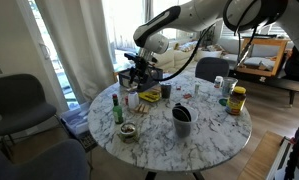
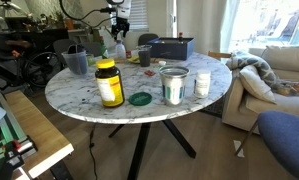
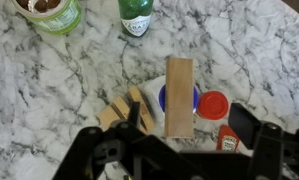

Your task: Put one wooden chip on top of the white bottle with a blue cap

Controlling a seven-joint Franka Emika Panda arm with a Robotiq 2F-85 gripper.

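In the wrist view a wooden chip (image 3: 179, 95) lies flat across the blue cap (image 3: 163, 97) of the white bottle, whose body is partly hidden under it. Several more wooden chips (image 3: 124, 110) lie on the marble table just left of the bottle. My gripper (image 3: 174, 152) is directly above the bottle, its black fingers spread wide on either side and touching nothing. In both exterior views the gripper (image 1: 139, 63) (image 2: 117, 27) hovers over the far side of the round table.
A red-capped jar (image 3: 215, 106) stands right beside the blue cap. A green bottle (image 3: 135, 15) and a glass jar (image 3: 49, 12) stand further off. A black cup (image 1: 181, 120), a yellow-labelled jar (image 2: 109, 83), a white cup (image 2: 173, 85) and a dark blue box (image 2: 171, 47) share the table.
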